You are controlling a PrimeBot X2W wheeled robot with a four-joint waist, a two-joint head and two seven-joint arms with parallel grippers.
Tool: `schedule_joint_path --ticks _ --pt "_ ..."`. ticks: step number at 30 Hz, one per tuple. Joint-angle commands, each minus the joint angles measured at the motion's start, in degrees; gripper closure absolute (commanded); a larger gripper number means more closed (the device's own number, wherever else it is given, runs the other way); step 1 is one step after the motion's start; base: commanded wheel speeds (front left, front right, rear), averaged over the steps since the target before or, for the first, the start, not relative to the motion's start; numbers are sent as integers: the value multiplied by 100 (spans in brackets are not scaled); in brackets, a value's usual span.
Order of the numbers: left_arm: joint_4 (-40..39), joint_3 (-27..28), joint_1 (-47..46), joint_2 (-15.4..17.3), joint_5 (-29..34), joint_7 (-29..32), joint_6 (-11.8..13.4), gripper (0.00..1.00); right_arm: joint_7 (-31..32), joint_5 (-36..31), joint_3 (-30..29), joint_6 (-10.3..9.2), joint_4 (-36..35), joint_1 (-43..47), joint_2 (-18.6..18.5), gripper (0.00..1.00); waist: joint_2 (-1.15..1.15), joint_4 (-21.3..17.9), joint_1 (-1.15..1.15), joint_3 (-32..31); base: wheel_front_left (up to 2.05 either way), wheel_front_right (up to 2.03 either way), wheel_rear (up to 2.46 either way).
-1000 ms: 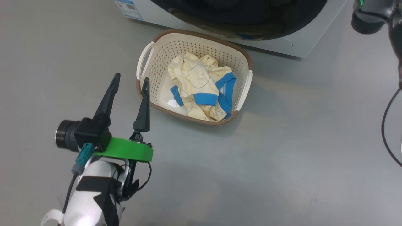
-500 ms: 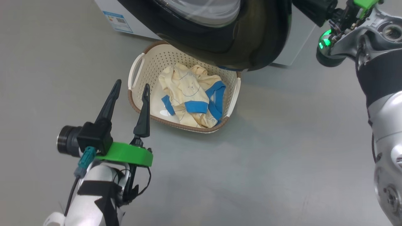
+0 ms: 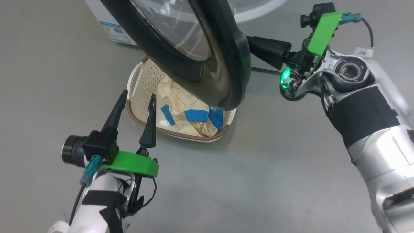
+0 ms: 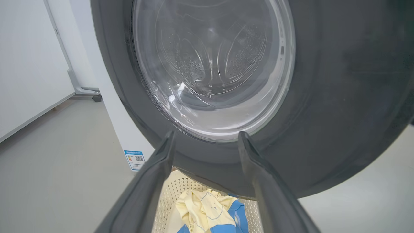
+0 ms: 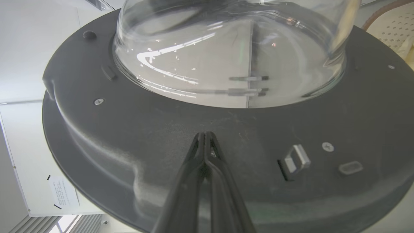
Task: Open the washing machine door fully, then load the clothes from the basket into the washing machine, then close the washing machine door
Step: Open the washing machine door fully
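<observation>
Door (image 3: 194, 64) ajar above basket (image 3: 142, 87) holding cream-blue clothes (image 3: 181, 103).

A bare test lab (hardly a home): grey floor (image 3: 258, 181), wheeled white partition (image 4: 29, 64), washing machine (image 4: 129, 142).

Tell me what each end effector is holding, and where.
Nothing is held. Left end effector: open, empty. Right end effector: shut, tips against the inner face of the door.
</observation>
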Motion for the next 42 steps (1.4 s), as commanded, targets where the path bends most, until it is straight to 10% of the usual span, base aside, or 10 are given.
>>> schedule_joint_path --ticks 1,24,38,39,41,42 --pt "-143 147 -28 139 -12 -55 -33 0 -54 124 170 -16 -288 15 174 100 0 -10 0 -16 0 0 0" --pt "12 61 66 148 9 -55 -36 0 -812 1156 2013 -16 -848 211 174 100 0 -50 0 -268 0 0 0" --pt "40 213 108 210 35 -55 -27 0 -2630 1009 1656 -16 -1152 280 -187 100 0 -222 0 -328 0 0 0" --pt "38 236 115 220 36 -55 -20 0 -2827 901 1621 -16 -1198 304 -254 94 0 -248 0 -330 0 0 0" --pt "37 285 143 245 37 -55 -6 0 -3243 712 1523 -16 -1260 373 -378 9 0 -301 0 -357 0 0 0" --pt "40 308 164 258 37 -55 1 0 -3429 590 1502 -16 -1286 405 -452 0 0 -328 0 -378 0 0 0"
